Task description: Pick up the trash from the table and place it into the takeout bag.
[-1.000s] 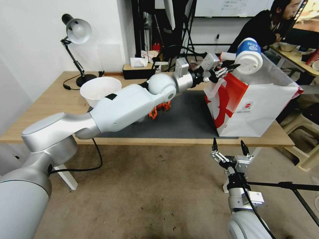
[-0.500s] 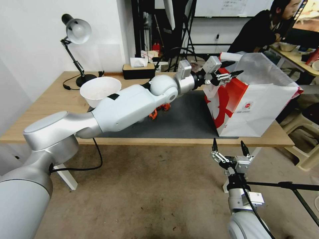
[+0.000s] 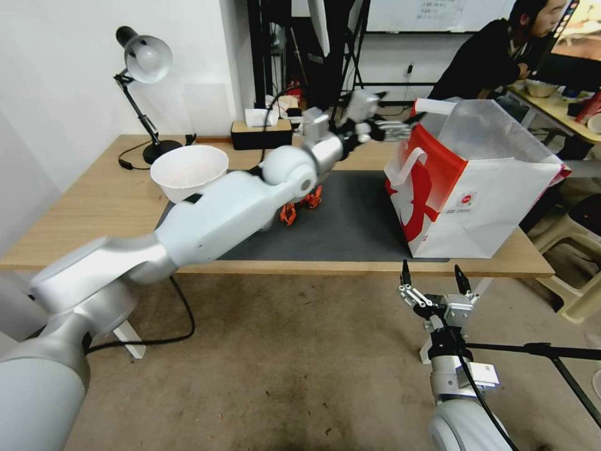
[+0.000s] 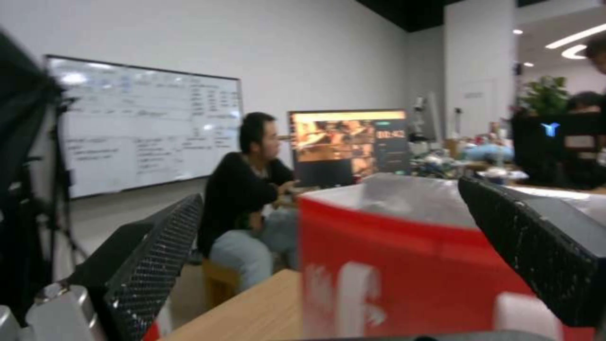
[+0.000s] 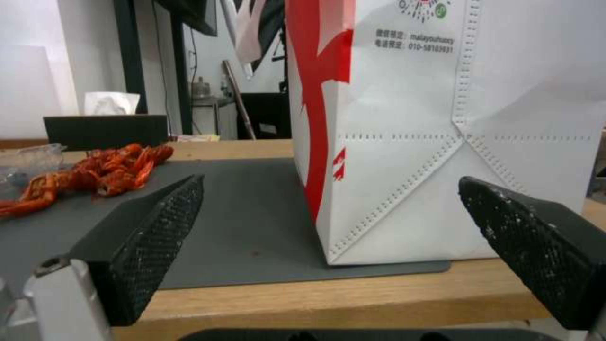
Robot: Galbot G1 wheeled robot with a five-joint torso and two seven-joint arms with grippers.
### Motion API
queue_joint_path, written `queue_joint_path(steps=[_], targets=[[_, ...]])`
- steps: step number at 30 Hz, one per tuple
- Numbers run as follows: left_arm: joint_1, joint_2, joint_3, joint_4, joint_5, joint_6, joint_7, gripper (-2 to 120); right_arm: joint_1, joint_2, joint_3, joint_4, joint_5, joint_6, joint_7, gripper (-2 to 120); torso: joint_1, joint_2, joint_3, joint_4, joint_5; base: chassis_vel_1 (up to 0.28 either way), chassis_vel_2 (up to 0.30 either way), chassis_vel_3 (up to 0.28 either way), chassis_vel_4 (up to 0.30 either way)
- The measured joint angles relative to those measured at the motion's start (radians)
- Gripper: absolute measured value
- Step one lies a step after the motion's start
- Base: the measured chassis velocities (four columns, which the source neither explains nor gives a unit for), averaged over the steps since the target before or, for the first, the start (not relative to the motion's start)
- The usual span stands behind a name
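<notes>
Crayfish scraps, orange-red, lie in a small heap on the grey mat, partly hidden under the left arm in the head view; the right wrist view shows the same heap spread on the mat near a crumpled bit of clear plastic. The bag, red and white with a foil lining, stands upright on the mat's right end, its mouth open, well apart from the scraps. The left gripper hangs in the air just beside the bag's upper left rim, above the desk and higher than the scraps, which lie below and behind it along the arm. Its jaws are spread and hold nothing; in the left wrist view the two black pads frame the bag's red side and rim. The right gripper waits low in front of the desk's near edge, below the bag, jaws wide apart and empty, its pads pointing at the bag's white side. A white bowl sits on the desk left of the mat, with a lamp behind it.
</notes>
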Motion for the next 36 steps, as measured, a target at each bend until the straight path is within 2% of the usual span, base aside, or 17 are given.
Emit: queue_joint_path(steps=[1,8,9,12,13,17,25,29,36], targets=[[0.000,0.000,0.000,0.000,0.000,0.000,0.000,100,0.000,0.000,0.000,0.000,0.000,0.000,0.000,100,0.000,0.000,0.000,0.0000,0.0000,0.000,0.000,0.000,0.000],[0.112,0.126,-0.096,-0.076,0.030,0.016,-0.046,100,0.001,-0.002,-0.004,0.003,-0.004,-0.005,0.000,100,0.000,0.000,0.000,-0.0001,0.0001,0.000,0.000,0.000,0.000],[0.112,0.126,-0.096,-0.076,0.030,0.016,-0.046,100,0.001,-0.002,-0.004,0.003,-0.004,-0.005,0.000,100,0.000,0.000,0.000,-0.0001,0.0001,0.000,0.000,0.000,0.000],[0.179,0.178,-0.161,-0.125,0.059,0.044,-0.087,100,-0.001,-0.002,-0.005,0.005,-0.005,-0.009,0.000,100,0.000,0.000,0.000,-0.0002,0.0003,0.000,0.000,0.000,0.000],[0.179,0.178,-0.161,-0.125,0.059,0.044,-0.087,100,-0.001,-0.002,-0.005,0.005,-0.005,-0.009,0.000,100,0.000,0.000,0.000,-0.0002,0.0003,0.000,0.000,0.000,0.000],[0.274,0.237,-0.262,-0.169,0.088,0.066,-0.110,100,-0.002,-0.006,-0.003,0.007,-0.006,-0.011,0.000,100,0.000,0.000,0.000,0.0000,0.0002,0.000,0.000,0.000,0.000],[0.391,0.291,-0.368,-0.208,0.100,0.070,-0.114,100,-0.002,-0.007,-0.007,0.008,-0.009,-0.014,0.000,100,0.000,0.000,0.000,-0.0003,0.0002,0.000,0.000,0.000,0.000],[0.505,0.333,-0.462,-0.253,0.115,0.070,-0.114,100,-0.003,-0.009,-0.009,0.010,-0.010,-0.017,-0.001,100,0.000,0.000,0.000,-0.0002,0.0003,0.000,0.000,0.000,0.000],[0.621,0.366,-0.566,-0.308,0.129,0.071,-0.116,100,-0.002,-0.011,-0.011,0.011,-0.014,-0.018,-0.003,100,0.000,0.000,0.000,-0.0003,0.0002,0.000,0.000,0.000,0.000]])
